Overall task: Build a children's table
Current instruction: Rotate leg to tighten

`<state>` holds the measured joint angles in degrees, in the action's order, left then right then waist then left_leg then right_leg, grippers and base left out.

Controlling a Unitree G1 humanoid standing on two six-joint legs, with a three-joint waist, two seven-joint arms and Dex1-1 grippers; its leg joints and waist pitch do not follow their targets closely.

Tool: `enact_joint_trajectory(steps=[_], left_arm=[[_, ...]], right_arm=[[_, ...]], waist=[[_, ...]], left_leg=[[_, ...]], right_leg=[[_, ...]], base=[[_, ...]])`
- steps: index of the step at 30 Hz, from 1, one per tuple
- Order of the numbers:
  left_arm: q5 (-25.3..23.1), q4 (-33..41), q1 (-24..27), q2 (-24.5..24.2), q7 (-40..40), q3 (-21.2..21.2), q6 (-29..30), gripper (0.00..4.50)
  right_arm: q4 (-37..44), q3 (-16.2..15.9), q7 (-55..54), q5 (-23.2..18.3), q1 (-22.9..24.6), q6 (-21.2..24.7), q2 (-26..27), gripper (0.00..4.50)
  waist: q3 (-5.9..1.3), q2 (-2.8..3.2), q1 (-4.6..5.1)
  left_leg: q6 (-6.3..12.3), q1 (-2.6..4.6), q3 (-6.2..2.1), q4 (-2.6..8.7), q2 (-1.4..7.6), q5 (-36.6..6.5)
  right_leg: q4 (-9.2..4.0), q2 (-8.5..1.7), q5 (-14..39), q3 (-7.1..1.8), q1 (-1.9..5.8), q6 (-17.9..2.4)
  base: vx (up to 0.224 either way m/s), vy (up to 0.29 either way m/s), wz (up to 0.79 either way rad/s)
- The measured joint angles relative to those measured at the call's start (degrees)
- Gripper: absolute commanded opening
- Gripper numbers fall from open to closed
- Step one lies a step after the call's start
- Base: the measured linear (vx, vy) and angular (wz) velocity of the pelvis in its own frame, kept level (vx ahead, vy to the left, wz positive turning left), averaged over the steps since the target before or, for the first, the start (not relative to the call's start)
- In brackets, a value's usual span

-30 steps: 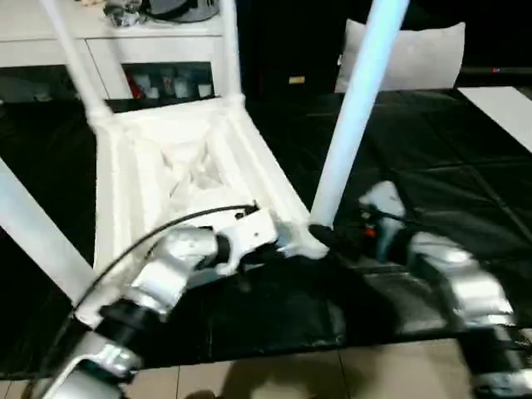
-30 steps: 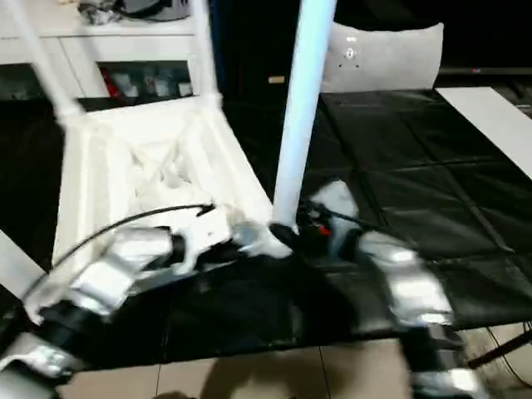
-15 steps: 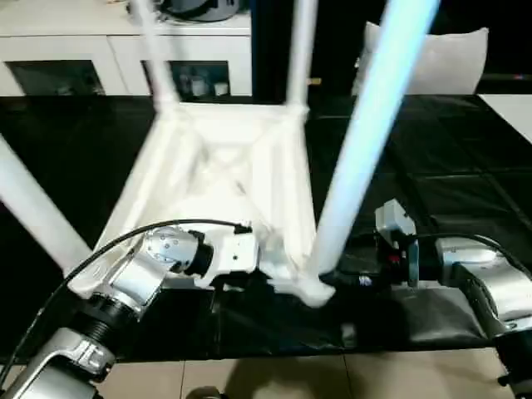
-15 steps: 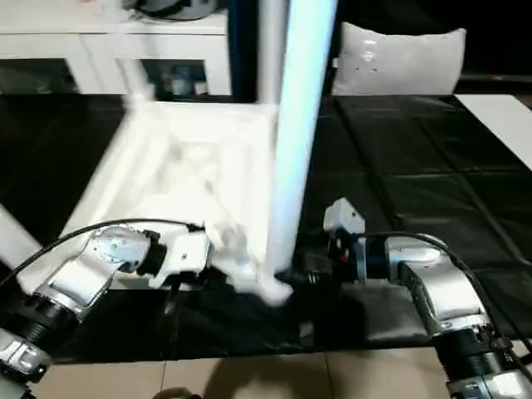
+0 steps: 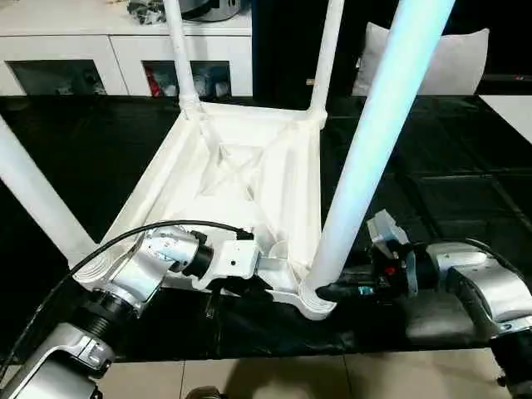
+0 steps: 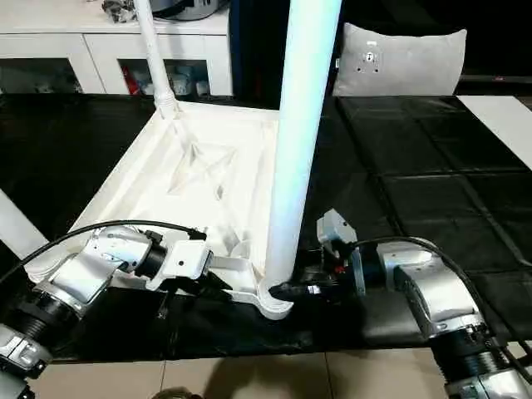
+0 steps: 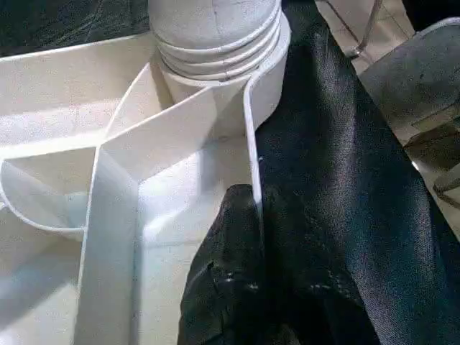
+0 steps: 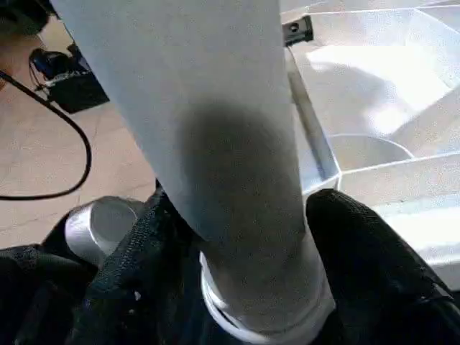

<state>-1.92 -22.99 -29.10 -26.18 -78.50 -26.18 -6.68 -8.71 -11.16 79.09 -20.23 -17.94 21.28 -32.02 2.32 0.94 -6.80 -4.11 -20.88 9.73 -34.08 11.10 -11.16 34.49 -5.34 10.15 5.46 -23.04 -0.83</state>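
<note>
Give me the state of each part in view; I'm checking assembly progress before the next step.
tabletop: upside down on the black cover, ribbed underside up.
near-right leg: upright in its corner socket.
left gripper: shut on the tabletop's near rim.
right gripper: jaws astride the near-right leg's base.

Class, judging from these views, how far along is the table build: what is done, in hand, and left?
Done: four legs stand in the upturned tabletop.
In hand: left tool pinches the rim; right tool straddles the near leg at its socket.
Left: probably seating it and flipping.
</note>
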Motion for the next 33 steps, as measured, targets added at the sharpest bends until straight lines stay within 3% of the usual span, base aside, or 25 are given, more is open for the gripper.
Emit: enact_joint_trajectory(steps=[5, 10, 12, 14, 20, 22, 25, 29, 33], left_arm=[[0.19, -0.51, -0.11, 0.04, -0.13, 0.01, -0.37, 0.0], [0.97, -0.01, -0.06, 0.51, 0.44, 1.01, 5.16, 0.0], [0.18, 0.08, -0.01, 0.95, 3.0, 1.94, 8.23, 0.0], [-0.77, 0.15, 0.02, 1.57, 6.15, 3.07, 11.55, 0.0], [-3.06, 0.3, 0.26, 7.31, 18.09, 5.57, 19.35, 0.0], [-4.73, 0.27, 0.14, 10.14, 23.64, 6.52, 22.04, 0.0], [-6.29, 0.11, -0.03, 13.4, 29.07, 7.04, 23.86, 0.0], [-6.86, -0.04, -0.35, 14.49, 30.68, 6.93, 23.87, 0.0], [-6.65, 0.19, -0.75, 14.85, 29.58, 5.13, 22.15, 0.0]], right_arm=[[0.08, -0.01, -0.16, -0.16, 0.08, 0.5, 0.08, 2.09], [1.62, 1.43, -4.59, -0.25, 2.15, 1.08, 3.08, 2.05], [1.8, 1.91, -9.48, 0.92, 2.17, 1.2, 4.97, 2.04], [1.77, 2.87, -15.76, 2.6, 2.04, 1.95, 8.1, 2.03], [0.31, 6.25, -34.98, 7.13, -0.42, 6.24, 16.55, 1.97], [-1.98, 7.2, -43.27, 9.54, -2.1, 5.43, 20.88, 1.96], [-4.01, 7.45, -51.69, 12.33, -3.22, 3.03, 24.28, 1.96], [-4.5, 8.35, -52.55, 12.88, -3.5, 2.14, 24.73, 2.49], [-4.8, 8.96, -51.96, 12.72, -3.0, 0.43, 23.93, 2.89]], waist=[[-0.01, 0.01, 0.0], [-0.02, 0.03, 0.35], [-0.02, 0.03, 0.7], [-0.01, 0.03, 1.72], [0.02, 0.16, 5.45], [0.08, 0.33, 6.81], [0.1, 0.37, 7.88], [0.1, 0.37, 7.86], [0.12, 0.43, 6.06]], left_leg=[[0.0, 0.0, 0.0, 0.0, 0.0, 0.0], [-0.02, 0.06, 0.03, 0.0, 0.0, 0.01], [-0.07, 0.46, 0.04, 0.0, 0.0, 0.04], [-0.13, 0.85, 0.03, 0.0, -0.01, 0.07], [-0.15, 0.85, -0.53, 0.04, -0.07, 0.07], [-0.14, 0.88, -1.0, 0.04, -0.07, 0.07], [-0.12, 0.8, -1.28, 0.03, -0.13, 0.06], [-0.07, 0.72, -1.27, 0.04, -0.22, 0.03], [-0.05, 0.67, -1.18, 0.24, -0.21, 0.0]], right_leg=[[0.02, 0.0, 0.0, 0.0, 0.03, 0.0], [0.13, 0.0, 0.0, -0.04, 0.15, 0.0], [0.16, 0.01, 0.12, -0.05, 0.35, 0.23], [0.23, 0.01, 0.15, -0.05, 0.54, 0.28], [-0.96, 0.03, 0.17, 0.62, 0.78, 0.31], [-1.68, 0.02, 0.17, 1.23, 1.02, 0.3], [-2.23, 0.0, 0.15, 1.49, 1.09, 0.27], [-2.24, 0.0, -0.11, 1.33, 1.09, 0.02], [-2.19, 0.0, -1.25, 1.23, 1.05, -0.05]], base=[[0.0, 0.0, 0.0], [0.0, 0.0, 0.0], [0.0, 0.0, 0.0], [0.0, 0.0, 0.0], [-0.028, 0.0, -0.05], [0.0, 0.0, 0.0], [0.0, 0.0, 0.0], [0.0, 0.0, 0.0], [0.0, 0.0, 0.0]])
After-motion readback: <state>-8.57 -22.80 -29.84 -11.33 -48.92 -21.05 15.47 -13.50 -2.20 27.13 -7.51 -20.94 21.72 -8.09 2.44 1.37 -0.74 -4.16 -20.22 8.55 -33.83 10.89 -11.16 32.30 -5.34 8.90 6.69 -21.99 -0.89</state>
